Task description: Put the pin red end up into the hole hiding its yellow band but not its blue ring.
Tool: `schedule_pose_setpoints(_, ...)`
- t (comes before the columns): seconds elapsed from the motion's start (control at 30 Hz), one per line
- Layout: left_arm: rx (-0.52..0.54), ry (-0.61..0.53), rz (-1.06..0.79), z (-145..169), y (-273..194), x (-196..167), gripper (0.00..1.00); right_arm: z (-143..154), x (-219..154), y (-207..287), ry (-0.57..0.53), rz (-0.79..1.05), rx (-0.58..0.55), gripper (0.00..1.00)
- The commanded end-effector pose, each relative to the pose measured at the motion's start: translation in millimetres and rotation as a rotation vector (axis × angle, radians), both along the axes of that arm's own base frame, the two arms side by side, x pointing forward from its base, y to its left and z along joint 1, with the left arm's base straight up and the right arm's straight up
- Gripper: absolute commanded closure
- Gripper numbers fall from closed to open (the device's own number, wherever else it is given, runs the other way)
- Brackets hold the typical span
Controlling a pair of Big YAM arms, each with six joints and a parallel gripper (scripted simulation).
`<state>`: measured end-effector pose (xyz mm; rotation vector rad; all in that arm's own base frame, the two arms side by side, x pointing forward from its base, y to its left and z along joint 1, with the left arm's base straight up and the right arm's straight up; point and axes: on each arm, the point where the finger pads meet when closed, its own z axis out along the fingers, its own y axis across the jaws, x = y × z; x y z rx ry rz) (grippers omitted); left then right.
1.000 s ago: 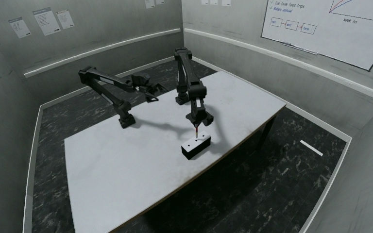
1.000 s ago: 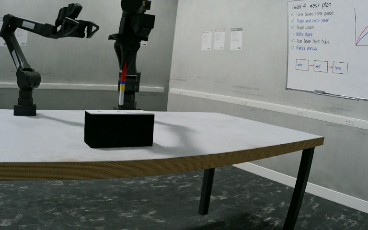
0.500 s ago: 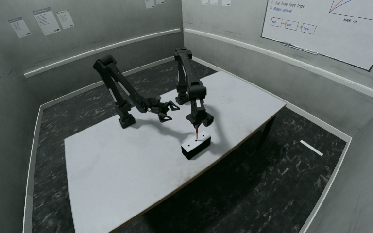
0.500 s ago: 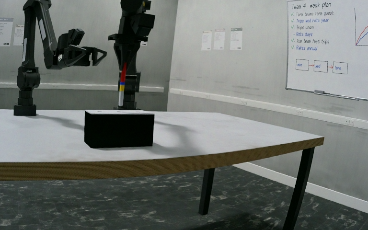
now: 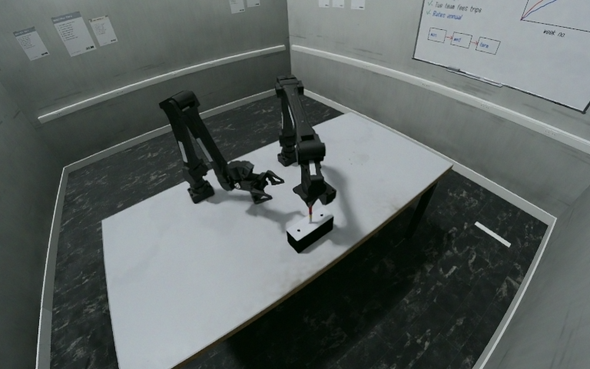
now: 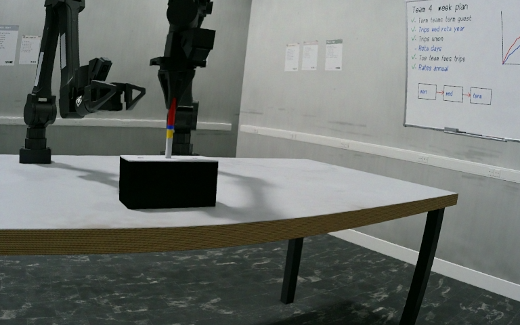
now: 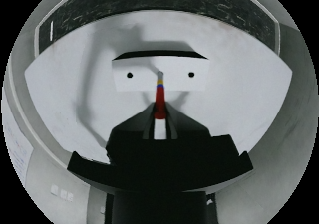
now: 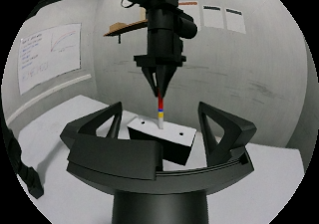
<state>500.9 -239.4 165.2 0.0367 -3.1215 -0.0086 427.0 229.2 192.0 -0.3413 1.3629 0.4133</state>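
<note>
We had the slim red, blue, yellow and white pin pinched in the left black claw, pointing down at the middle of the black-sided, white-topped block. Our right black claw hovered spread. The whiteboard read "Team 4 week plan".

The pin stands over the block's middle hole, between the outer two; the block sits on the desk.
</note>
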Motion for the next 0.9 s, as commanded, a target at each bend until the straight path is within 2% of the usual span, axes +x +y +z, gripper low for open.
schedule_pose_setpoints(0.0,-0.017,-0.037,-0.011,10.7,-7.0,2.8,0.95,14.5,2.5,-5.4,-0.045,-0.012,0.012,0.0)
schedule_pose_setpoints(0.07,-0.016,-0.037,-0.011,9.9,-7.2,2.4,0.95,14.5,2.5,-5.4,-0.045,-0.012,0.012,0.0)
schedule_pose_setpoints(0.17,-0.03,-0.066,-0.007,25.4,-8.4,3.5,0.95,14.5,2.5,-5.4,-0.045,-0.012,0.012,0.0)
schedule_pose_setpoints(0.23,-0.021,-0.048,-0.002,12.2,1.7,0.0,0.95,14.5,2.5,-5.4,-0.045,-0.012,0.012,0.0)
schedule_pose_setpoints(0.47,-0.026,-0.06,-0.005,20.6,-1.6,3.5,0.95,14.5,2.5,-5.4,-0.045,-0.012,0.012,0.0)
schedule_pose_setpoints(0.7,-0.005,-0.012,0.011,-4.5,-2.4,6.3,0.95,14.5,2.5,-5.4,-0.045,-0.012,0.012,0.0)
schedule_pose_setpoints(0.87,-0.016,-0.035,0.013,-1.8,-2.9,7.8,0.95,14.5,2.5,-5.4,-0.045,-0.012,0.012,0.0)
